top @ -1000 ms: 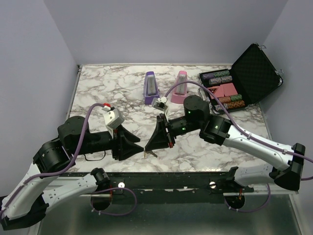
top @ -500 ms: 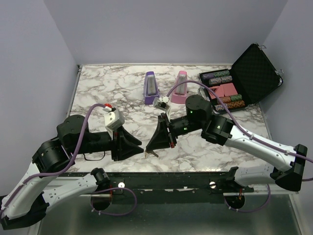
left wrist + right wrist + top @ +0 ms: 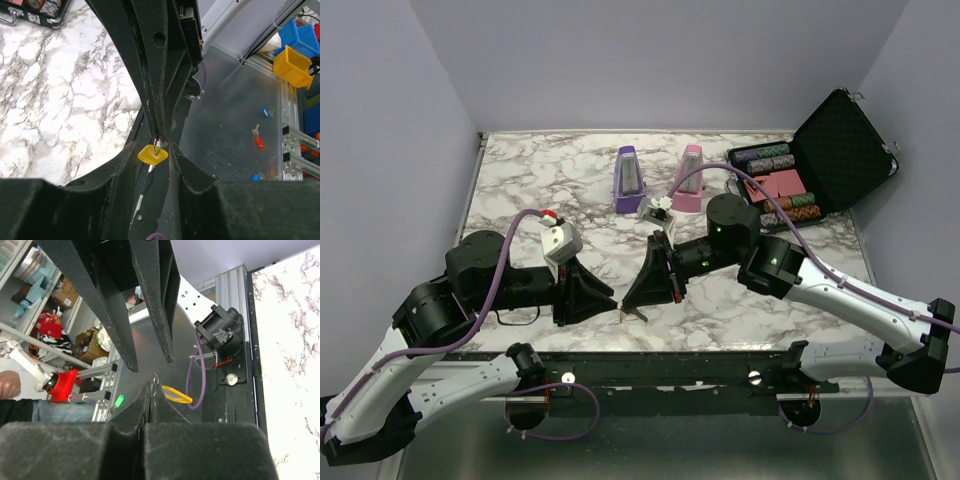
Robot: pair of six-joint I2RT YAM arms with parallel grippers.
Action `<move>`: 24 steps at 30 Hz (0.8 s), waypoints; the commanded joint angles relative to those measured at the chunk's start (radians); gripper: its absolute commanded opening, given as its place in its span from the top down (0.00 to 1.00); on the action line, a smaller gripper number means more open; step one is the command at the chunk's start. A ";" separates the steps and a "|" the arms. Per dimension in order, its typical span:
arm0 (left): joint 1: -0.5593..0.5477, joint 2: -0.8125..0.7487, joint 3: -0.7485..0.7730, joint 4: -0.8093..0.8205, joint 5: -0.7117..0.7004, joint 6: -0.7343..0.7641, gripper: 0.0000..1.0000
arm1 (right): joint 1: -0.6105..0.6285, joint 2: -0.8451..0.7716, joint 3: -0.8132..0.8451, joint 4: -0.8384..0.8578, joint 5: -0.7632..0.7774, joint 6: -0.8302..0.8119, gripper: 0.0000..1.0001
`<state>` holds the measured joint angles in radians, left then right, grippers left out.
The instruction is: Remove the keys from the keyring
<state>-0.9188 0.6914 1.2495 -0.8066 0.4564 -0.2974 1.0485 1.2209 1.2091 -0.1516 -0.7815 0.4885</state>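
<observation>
The keys hang by the table's front edge in the top view (image 3: 631, 314), between the two gripper tips. In the left wrist view one key shows a yellow head (image 3: 152, 155) with a thin silver blade below it. My right gripper (image 3: 151, 388) is shut on the thin metal keyring (image 3: 156, 376), with the yellow key head (image 3: 176, 395) just beside its tips. My left gripper (image 3: 154, 148) is open, its fingers (image 3: 127, 155) on either side of the yellow head without clamping it. In the top view the left gripper (image 3: 608, 300) faces the right gripper (image 3: 626, 297) tip to tip.
A purple metronome (image 3: 628, 180) and a pink metronome (image 3: 688, 178) stand at the back of the marble table (image 3: 540, 170). An open black case (image 3: 840, 150) with poker chips (image 3: 770, 160) sits at the back right. The grippers meet close to the table's front edge.
Both arms and the hanging keys have shifted slightly to the right. The right gripper stays shut on the ring and the left stays open.
</observation>
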 commanded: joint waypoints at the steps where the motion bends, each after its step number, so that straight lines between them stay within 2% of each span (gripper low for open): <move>1: -0.006 0.010 -0.005 0.007 0.031 0.014 0.62 | 0.008 -0.023 0.026 -0.002 -0.030 -0.002 0.99; 24: -0.006 0.026 -0.021 0.044 0.082 0.004 0.73 | 0.007 -0.037 0.009 0.041 -0.041 0.022 0.99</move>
<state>-0.9188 0.7136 1.2396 -0.7967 0.4988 -0.2970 1.0485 1.2034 1.2091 -0.1310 -0.7986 0.4995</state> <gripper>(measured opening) 0.284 0.010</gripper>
